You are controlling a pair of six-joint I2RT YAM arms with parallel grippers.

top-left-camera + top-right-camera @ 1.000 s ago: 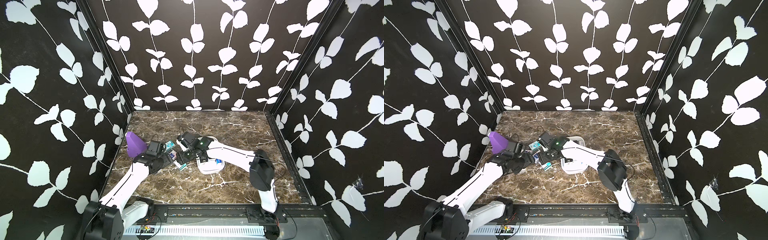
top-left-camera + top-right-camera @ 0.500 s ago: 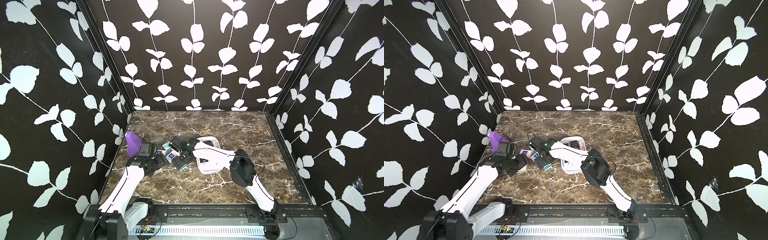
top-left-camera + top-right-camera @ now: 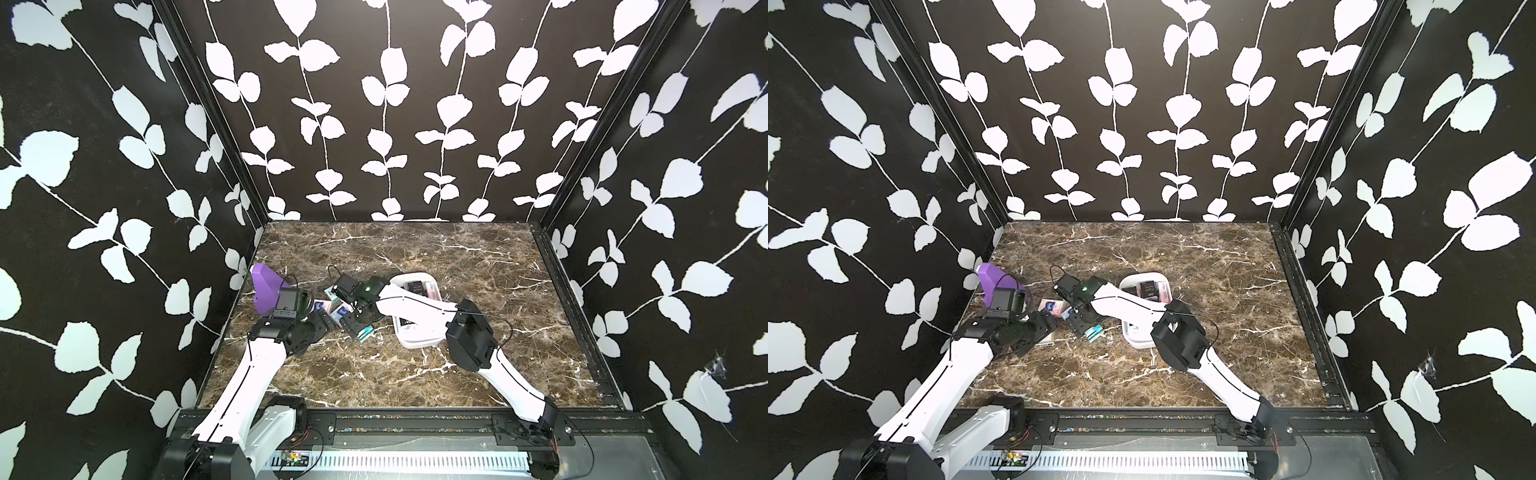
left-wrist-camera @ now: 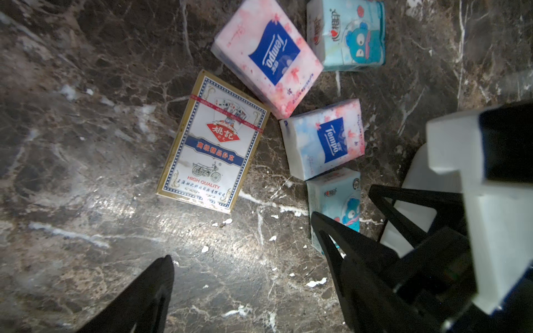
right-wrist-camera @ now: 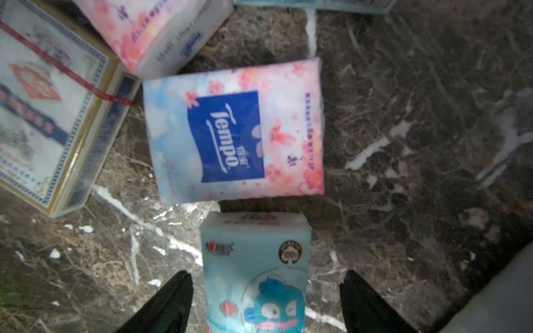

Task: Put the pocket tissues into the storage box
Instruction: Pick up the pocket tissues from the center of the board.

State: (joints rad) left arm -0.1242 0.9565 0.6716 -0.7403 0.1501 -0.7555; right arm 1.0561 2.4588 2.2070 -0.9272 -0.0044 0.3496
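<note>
Marble table (image 3: 415, 249) is crowded just left of centre in both top views, where the two arms meet and might collide. The white box (image 3: 415, 344), at centre beside them, already holds several packs. The left gripper (image 3: 326, 324) gapes empty near a card deck (image 4: 213, 141) it could wrongly take. The right gripper (image 5: 266, 276) straddles a teal pack (image 5: 253, 245), jaws wide and not touching it. Closing askew may shove the pink pack (image 5: 233, 129) just beyond. The upper and right parts of the frame lie bare.
</note>
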